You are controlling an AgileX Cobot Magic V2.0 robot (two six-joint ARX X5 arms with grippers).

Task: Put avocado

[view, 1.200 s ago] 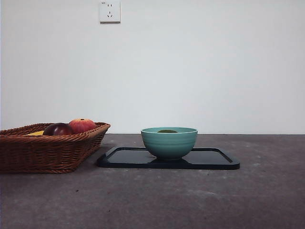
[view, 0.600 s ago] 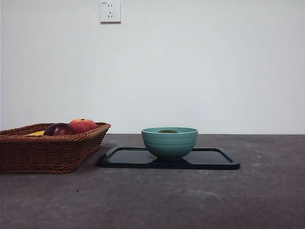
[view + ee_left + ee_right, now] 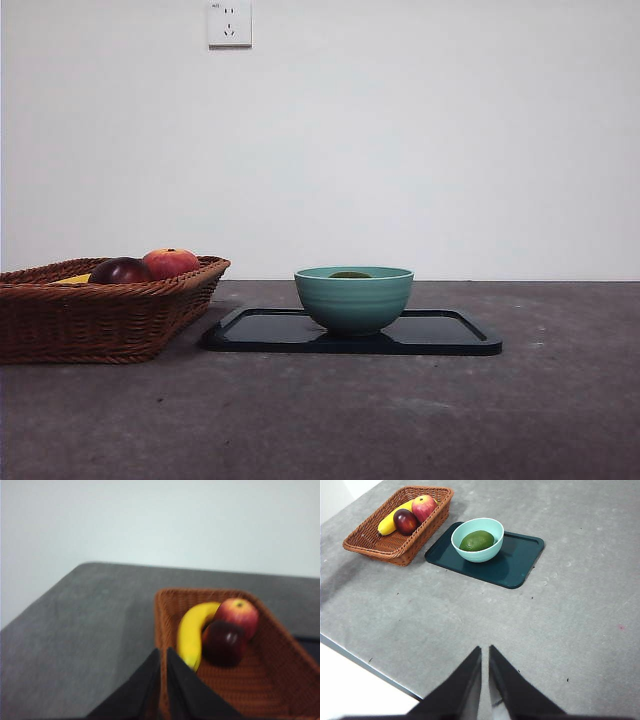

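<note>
The dark-green avocado (image 3: 477, 540) lies inside the teal bowl (image 3: 477, 539), which stands on the dark tray (image 3: 520, 560). From the front only the avocado's top (image 3: 350, 275) peeks over the bowl's rim (image 3: 353, 298). My right gripper (image 3: 485, 652) is shut and empty, high above the table's near side, far from the bowl. My left gripper (image 3: 163, 655) is shut and empty too, hovering over the near corner of the wicker basket (image 3: 280, 655). Neither arm shows in the front view.
The wicker basket (image 3: 100, 310) left of the tray (image 3: 450, 335) holds a banana (image 3: 192, 632), a dark red-purple fruit (image 3: 223, 642) and a red-orange apple-like fruit (image 3: 237, 616). A wall socket (image 3: 230, 23) is on the white wall behind. The table's edge (image 3: 365, 662) runs close under the right gripper.
</note>
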